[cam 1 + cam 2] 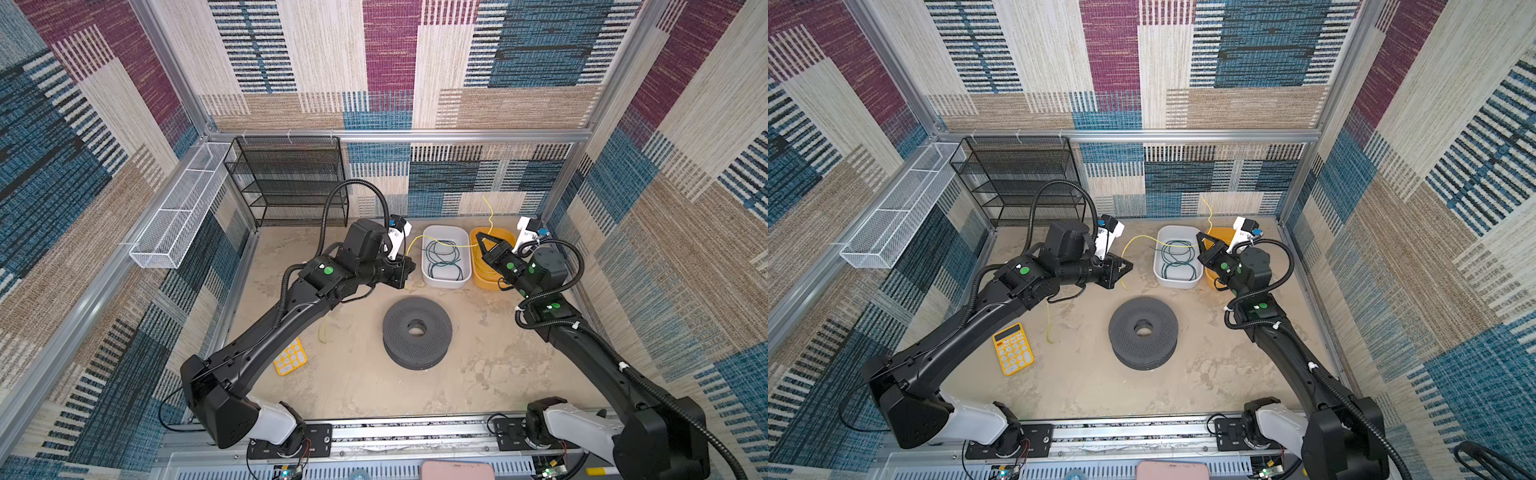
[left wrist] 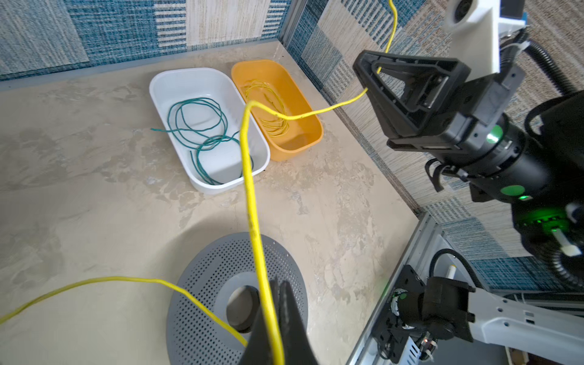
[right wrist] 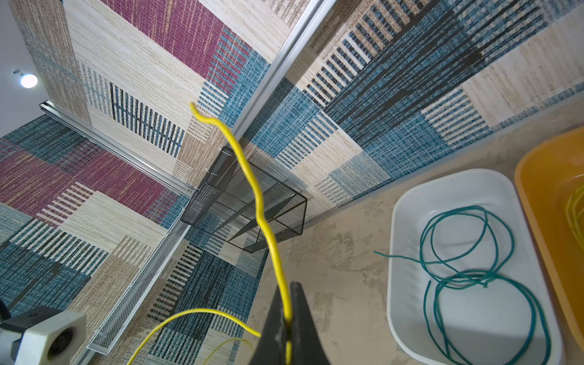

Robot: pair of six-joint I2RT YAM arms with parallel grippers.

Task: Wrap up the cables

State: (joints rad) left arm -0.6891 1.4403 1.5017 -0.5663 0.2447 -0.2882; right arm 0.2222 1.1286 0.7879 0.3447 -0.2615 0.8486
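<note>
The thin bright yellow cable [image 2: 249,196] is the loudest thing in here, one plain colour end to end. The thin dark green cable [image 2: 215,140] reads more teal than green against its glossy white plastic tub [image 2: 189,79]. The orange-yellow plastic tub [image 2: 297,91] nearly swallows the yellow loops inside it. The round perforated spool [image 1: 395,328] is matt dark grey, peppered with fine holes. The small calculator [image 1: 1013,349] is yellow with white keys. The tabletop [image 1: 478,374] is mottled sand-beige, and the woven wall panels [image 1: 390,50] are patchwork: blue, maroon and cream, with black stripes.
</note>
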